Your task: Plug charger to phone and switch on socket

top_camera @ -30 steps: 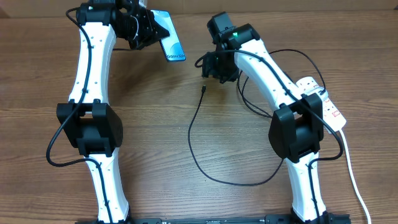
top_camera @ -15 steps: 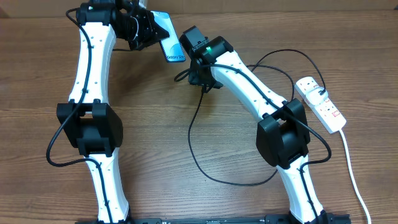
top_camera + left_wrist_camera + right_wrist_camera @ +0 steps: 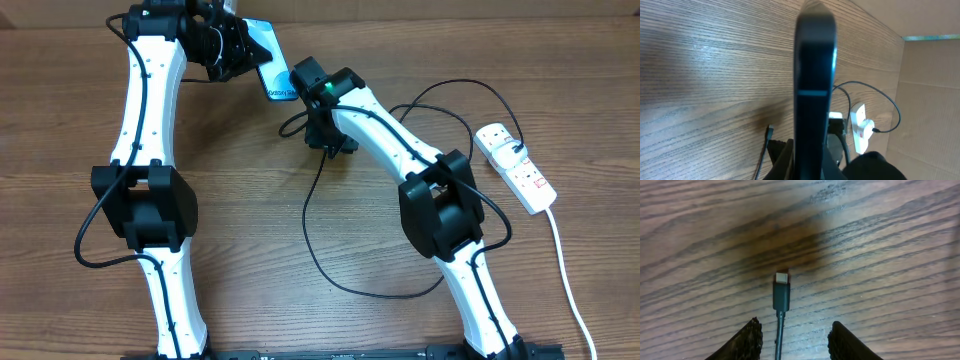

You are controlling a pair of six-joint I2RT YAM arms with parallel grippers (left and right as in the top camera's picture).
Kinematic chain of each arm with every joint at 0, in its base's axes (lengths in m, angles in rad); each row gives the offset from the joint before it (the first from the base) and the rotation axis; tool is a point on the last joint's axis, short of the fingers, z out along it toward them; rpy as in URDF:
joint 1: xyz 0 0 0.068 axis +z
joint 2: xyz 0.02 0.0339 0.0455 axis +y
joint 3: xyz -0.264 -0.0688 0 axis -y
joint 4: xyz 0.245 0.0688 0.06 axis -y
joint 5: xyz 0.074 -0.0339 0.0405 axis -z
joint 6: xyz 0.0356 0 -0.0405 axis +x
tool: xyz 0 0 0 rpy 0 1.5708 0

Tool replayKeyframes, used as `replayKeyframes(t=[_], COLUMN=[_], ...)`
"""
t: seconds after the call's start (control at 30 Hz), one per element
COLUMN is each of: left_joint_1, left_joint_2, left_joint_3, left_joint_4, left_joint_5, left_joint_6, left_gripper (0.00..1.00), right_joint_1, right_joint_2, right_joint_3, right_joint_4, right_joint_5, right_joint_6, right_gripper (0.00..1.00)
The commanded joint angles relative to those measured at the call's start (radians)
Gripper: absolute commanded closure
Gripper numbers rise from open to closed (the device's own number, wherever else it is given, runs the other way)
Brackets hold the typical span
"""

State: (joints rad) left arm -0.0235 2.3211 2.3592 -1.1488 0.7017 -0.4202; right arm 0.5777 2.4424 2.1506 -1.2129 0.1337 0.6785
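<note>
The left claw [image 3: 238, 48] pinches a slim rectangular smartphone with a light blue screen [image 3: 272, 62], holding it tilted above the far side of the brown wooden counter [image 3: 250, 250]. The right claw [image 3: 795, 341] is spread, its fingers [image 3: 747, 340] either side of the thin black charger cable [image 3: 778, 331]. The cable's small metal-tipped plug [image 3: 781, 287] lies flat on the wood. The white oblong power strip [image 3: 515, 166] sits well apart, to the right.
</note>
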Motion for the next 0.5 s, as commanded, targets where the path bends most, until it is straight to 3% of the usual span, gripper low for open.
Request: replayKeyframes(t=[0.0, 0.47], left_joint_1=[0.006, 0.006], left_joint_2=[-0.032, -0.032], left_joint_3=[0.024, 0.024], left_joint_4=[0.001, 0.001], left_joint_5=[0.019, 0.019], left_joint_6=[-0.013, -0.01], left_gripper=[0.96, 0.96], right_joint_1=[-0.001, -0.001], right_joint_2=[0.025, 0.075], right_joint_3=[0.009, 0.008], right_joint_4=[0.004, 0.01], right_joint_5=[-0.013, -0.064], right_joint_6=[0.006, 0.006], right_gripper=[0.58, 0.6])
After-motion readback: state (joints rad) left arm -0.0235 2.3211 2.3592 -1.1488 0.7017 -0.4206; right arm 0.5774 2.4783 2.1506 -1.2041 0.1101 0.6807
